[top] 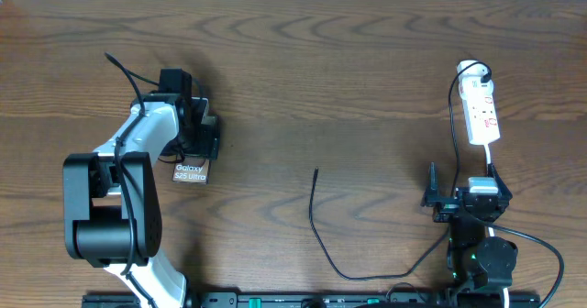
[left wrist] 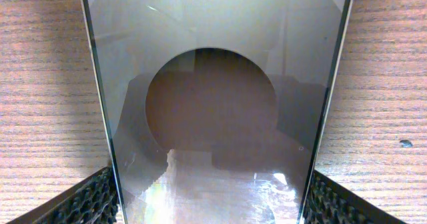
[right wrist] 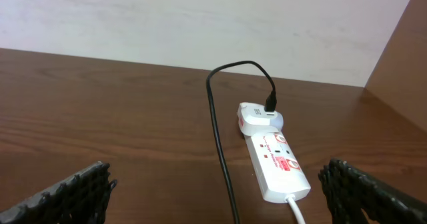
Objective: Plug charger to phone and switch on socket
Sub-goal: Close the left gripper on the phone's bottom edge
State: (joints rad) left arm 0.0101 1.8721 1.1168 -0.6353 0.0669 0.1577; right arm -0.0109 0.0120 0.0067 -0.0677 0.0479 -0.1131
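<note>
The phone lies at the left, mostly hidden under my left gripper; only its end with the white text shows. In the left wrist view its glossy grey face fills the frame, and my left gripper has a finger against each long edge. The white socket lies at the far right. The charger runs from its white adapter across the table, and its free plug tip lies loose mid-table. My right gripper is open and empty, just short of the socket.
The socket's white lead runs back toward my right arm. The black charger cable passes beneath my right gripper on the table. A pale wall stands beyond the table's far edge.
</note>
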